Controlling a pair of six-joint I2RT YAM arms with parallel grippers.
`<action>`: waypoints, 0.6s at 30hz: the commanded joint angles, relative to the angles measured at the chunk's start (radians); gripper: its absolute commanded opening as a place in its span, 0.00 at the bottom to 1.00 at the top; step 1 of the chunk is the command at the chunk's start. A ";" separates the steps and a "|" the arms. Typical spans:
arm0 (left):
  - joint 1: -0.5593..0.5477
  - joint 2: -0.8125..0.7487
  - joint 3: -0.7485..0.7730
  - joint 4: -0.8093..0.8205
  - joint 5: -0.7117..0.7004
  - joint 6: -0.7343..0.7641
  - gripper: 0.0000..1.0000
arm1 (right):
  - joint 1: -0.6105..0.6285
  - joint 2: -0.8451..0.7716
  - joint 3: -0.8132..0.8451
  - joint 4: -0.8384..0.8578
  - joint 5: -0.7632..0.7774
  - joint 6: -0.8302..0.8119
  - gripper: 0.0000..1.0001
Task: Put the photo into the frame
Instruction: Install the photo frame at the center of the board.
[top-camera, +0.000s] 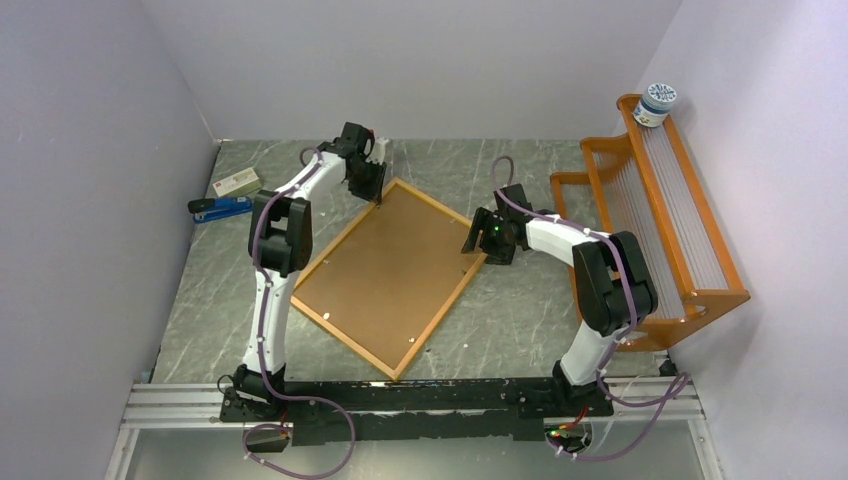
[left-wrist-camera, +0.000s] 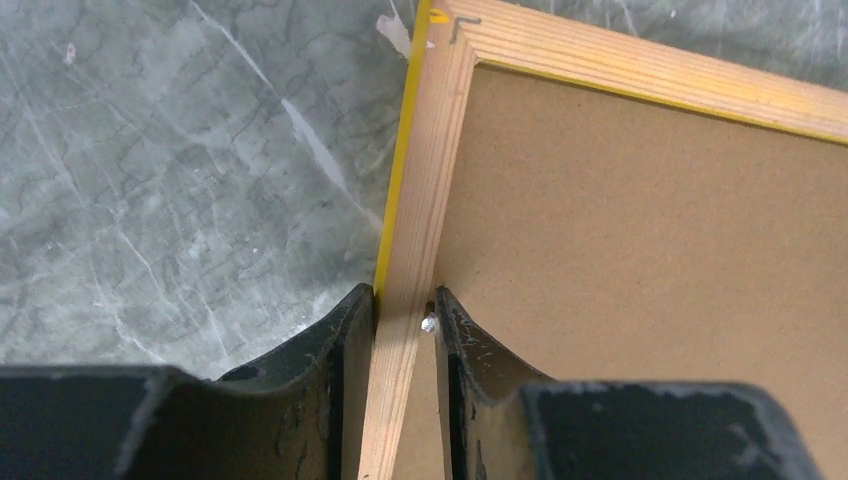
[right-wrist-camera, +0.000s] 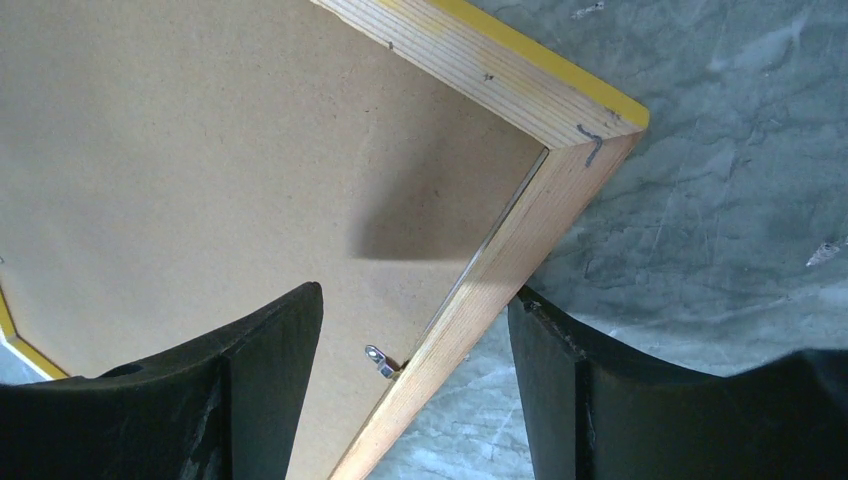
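Observation:
The frame (top-camera: 345, 343) lies face down on the table, turned diagonally, its thin yellow-orange border around the brown hardboard backing panel (top-camera: 390, 270). The photo is hidden. My left gripper (top-camera: 378, 195) is at the frame's far corner, shut on the wooden border (left-wrist-camera: 425, 180), one finger on each side (left-wrist-camera: 403, 300), next to a small metal tab (left-wrist-camera: 428, 323). My right gripper (top-camera: 478, 245) is open at the frame's right corner. Its fingers straddle the border (right-wrist-camera: 500, 260), the right one against its outer edge; a metal tab (right-wrist-camera: 380, 360) shows between them.
An orange wooden slatted rack (top-camera: 660, 220) stands at the right wall with a small white jar (top-camera: 656, 103) on its top. A blue stapler (top-camera: 220, 208) and a small box (top-camera: 237, 183) lie at the far left. Walls close in on three sides.

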 joint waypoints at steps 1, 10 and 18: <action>-0.013 0.018 0.008 -0.202 0.126 0.122 0.32 | -0.012 0.052 0.043 0.028 -0.021 -0.019 0.72; -0.012 -0.001 -0.007 -0.248 0.124 0.206 0.28 | -0.019 0.101 0.091 0.068 -0.108 -0.053 0.72; -0.008 -0.014 -0.001 -0.253 0.094 0.193 0.16 | -0.033 0.098 0.124 0.047 -0.107 -0.058 0.72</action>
